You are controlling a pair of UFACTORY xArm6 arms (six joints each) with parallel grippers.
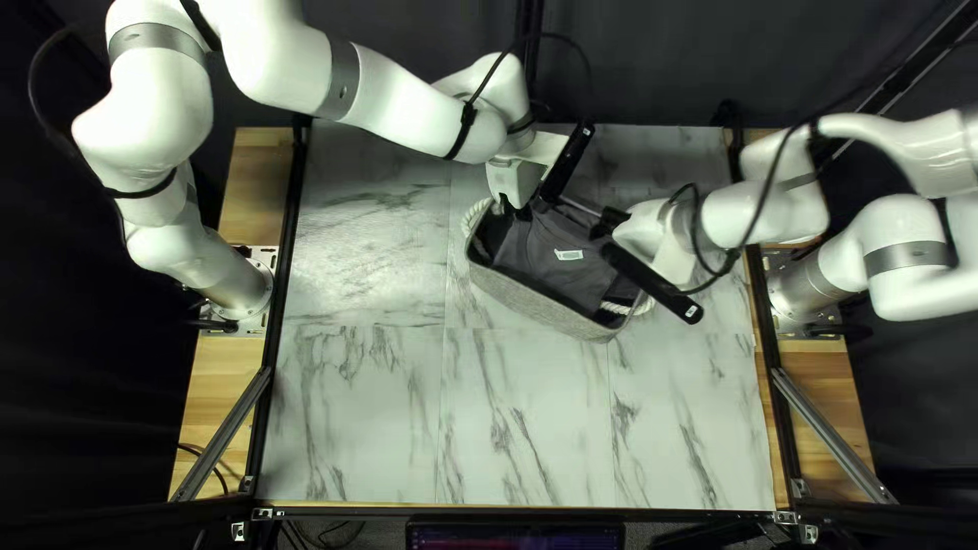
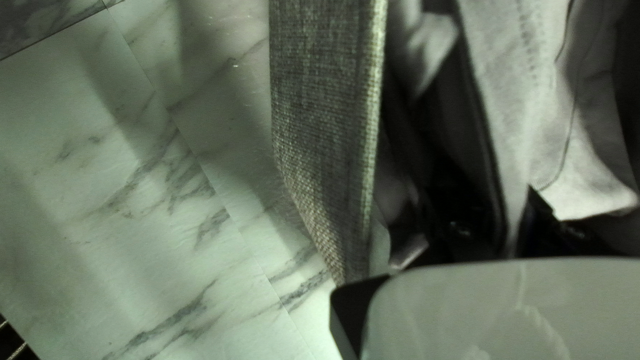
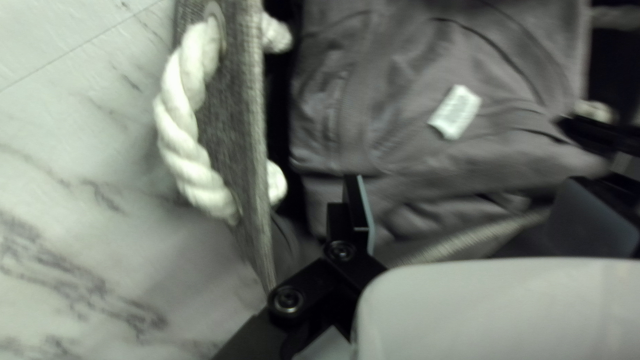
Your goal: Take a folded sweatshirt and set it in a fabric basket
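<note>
In the top left view, my left gripper (image 1: 532, 210) is at the back left corner of the grey fabric basket (image 1: 540, 303). My right gripper (image 1: 609, 232) is over its right part. The folded dark sweatshirt (image 1: 550, 250) lies inside, white label upward. The left wrist view has my left gripper (image 2: 511, 223) shut on a narrow fold of the sweatshirt (image 2: 553, 113), beside the basket wall (image 2: 323, 120). In the right wrist view, my right gripper (image 3: 470, 203) stands open, its fingers wide apart over the near edge of the sweatshirt (image 3: 393, 133), inside the basket wall (image 3: 237, 120).
The white rope handle (image 3: 190, 133) bulges outward from the basket's end. Both arms reach in over the back half of the marble-patterned table (image 1: 357, 418), and their grippers are close together above the basket. A dark frame rail (image 1: 267, 372) borders the table's left side.
</note>
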